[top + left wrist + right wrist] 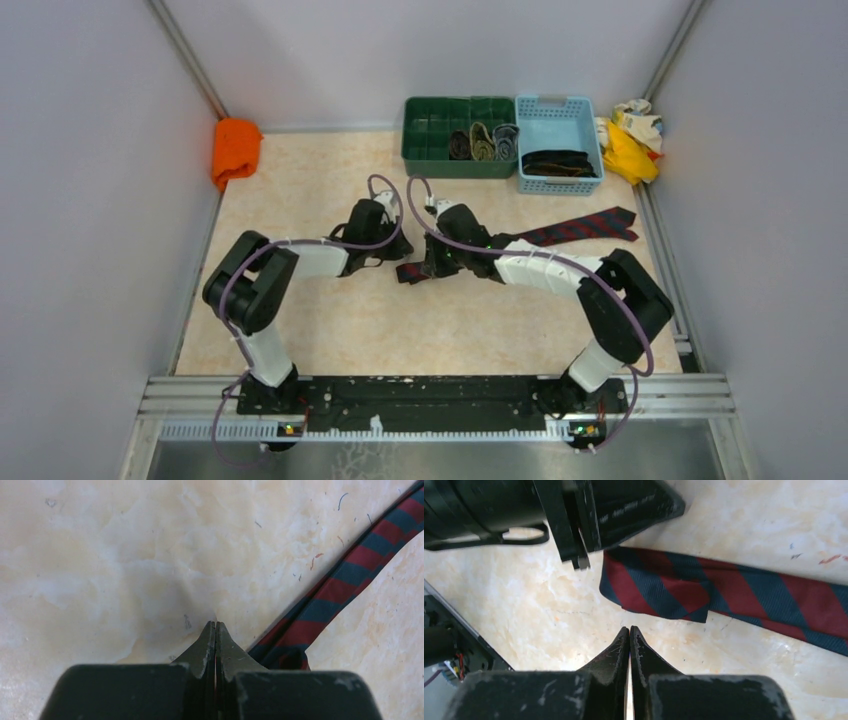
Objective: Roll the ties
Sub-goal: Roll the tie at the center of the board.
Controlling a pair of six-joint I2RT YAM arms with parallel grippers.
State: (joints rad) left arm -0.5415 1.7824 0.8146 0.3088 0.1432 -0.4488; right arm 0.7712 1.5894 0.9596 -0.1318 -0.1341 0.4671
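Observation:
A dark red tie with navy stripes lies flat on the table, running from the centre toward the right. Its near end is folded over. My left gripper is shut, tips on the bare tabletop, and the tie passes just to its right and under its body. In the top view the left gripper and right gripper face each other over that folded end. My right gripper is shut and empty, a short way in front of the fold. The left fingers stand beside the tie's end.
A green basket at the back holds three rolled ties. Beside it a light blue basket holds dark ties. An orange cloth lies at the back left, yellow-and-cream rags at the back right.

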